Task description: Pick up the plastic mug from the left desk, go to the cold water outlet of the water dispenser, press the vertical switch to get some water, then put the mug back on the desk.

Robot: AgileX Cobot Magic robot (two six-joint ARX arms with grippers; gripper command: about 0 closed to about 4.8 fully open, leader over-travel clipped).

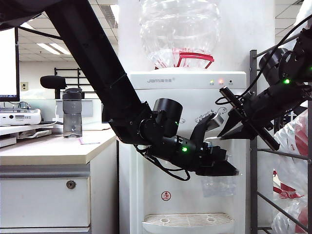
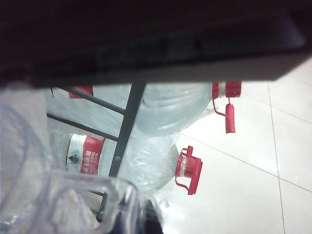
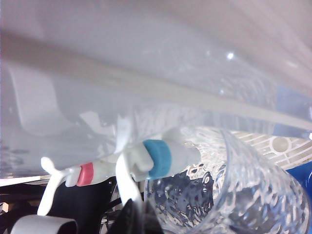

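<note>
Two black arms meet in front of the water dispenser [image 1: 187, 146], a white cabinet with grey scrollwork, small lit indicators and a big clear bottle [image 1: 178, 29] on top. The left gripper [image 1: 225, 168] is clamped on the plastic mug [image 1: 218, 185], which hangs just below its fingers, under the taps and above the slotted white drip grille [image 1: 187, 222]. The mug's wall is clear, dimpled and crinkly; in the right wrist view its open rim [image 3: 253, 185] sits directly beneath the cold water outlet [image 3: 158, 158], a small white tap with a light-blue band. The red-banded tap [image 3: 85, 174] is just beside it. The right gripper [image 1: 222, 138], jaws drawn together on the slim white vertical switch, points its tip at the taps. Beyond the left gripper stands a dark metal rack [image 2: 126, 129] holding spare bottles with red caps [image 2: 187, 170]. Behind the left arm, the left desk [image 1: 53, 151] carries a smoky-grey bottle [image 1: 72, 112].
</note>
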